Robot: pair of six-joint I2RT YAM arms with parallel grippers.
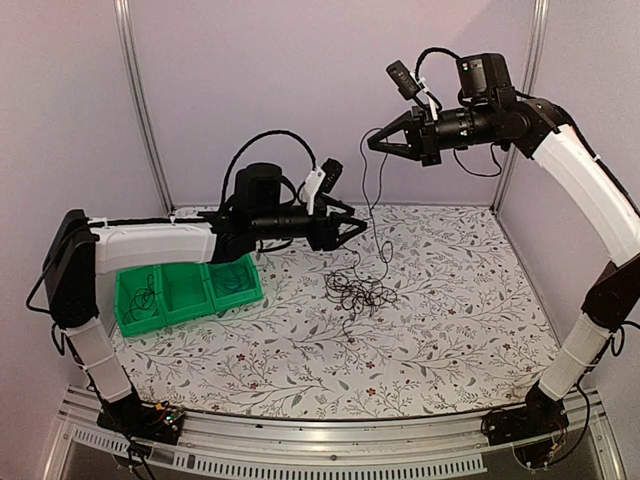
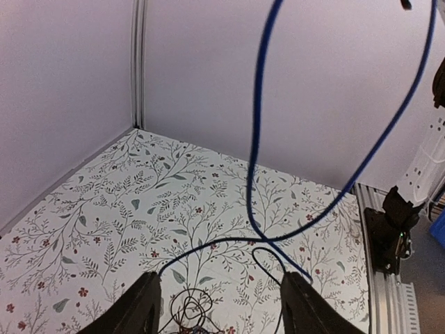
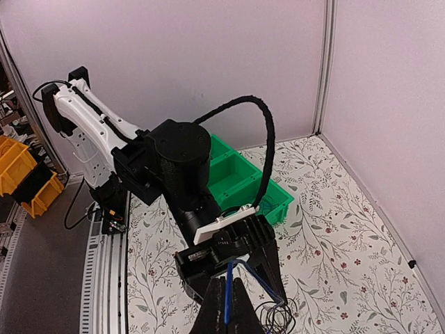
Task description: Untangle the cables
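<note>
My right gripper (image 1: 371,143) is raised high near the back wall, and its fingers (image 3: 227,292) are shut on the blue cable (image 2: 254,139). That cable hangs in a long loop down toward the table. Its lower part crosses between the wide-apart fingers of my left gripper (image 2: 221,277), close to the right fingertip (image 2: 295,282). The left gripper (image 1: 362,224) hovers open well above the table, left of the hanging cable. A tangle of thin black cables (image 1: 360,292) lies on the flowered table below both grippers, and it also shows as the tangle (image 2: 188,309) between the left fingers.
A green three-compartment bin (image 1: 200,312) stands at the left under the left arm, with thin black wires in two compartments. Purple walls and metal posts close the back and sides. Yellow bins (image 3: 21,170) sit outside the cell.
</note>
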